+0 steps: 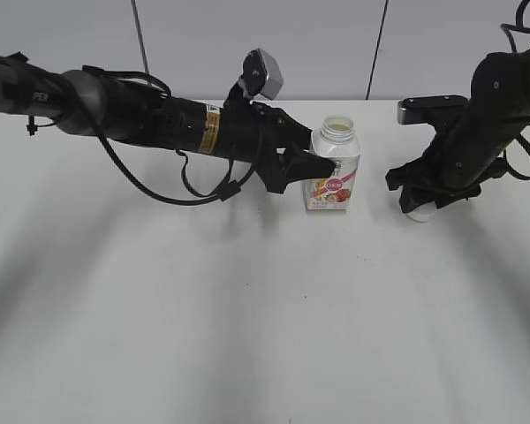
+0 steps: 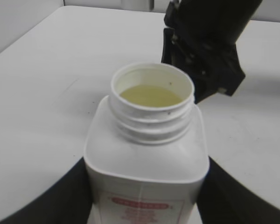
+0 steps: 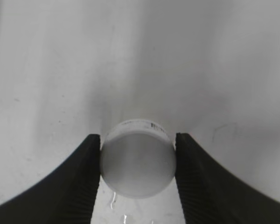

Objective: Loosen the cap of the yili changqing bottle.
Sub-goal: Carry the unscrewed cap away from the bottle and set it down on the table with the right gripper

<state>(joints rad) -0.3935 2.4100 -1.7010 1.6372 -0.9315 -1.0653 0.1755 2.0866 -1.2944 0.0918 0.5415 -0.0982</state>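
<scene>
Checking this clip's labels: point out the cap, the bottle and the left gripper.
cap [image 3: 137, 163]: right wrist view, flat top.
yili changqing bottle [image 1: 334, 181]: exterior view, labelled body.
left gripper [image 1: 314, 165]: exterior view, fingertips at the bottle.

One bottle [image 1: 334, 168], uncapped. One loose cap [image 3: 137, 158]. Two robot arms, each ending in one pincer: left pincer [image 1: 314, 164], right pincer [image 3: 137, 179]. One white worktop [image 1: 247, 309] carrying the bottle.

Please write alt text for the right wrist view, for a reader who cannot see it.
The right end effector grips a round white cap between its two black fingers, just above the white table.
</scene>
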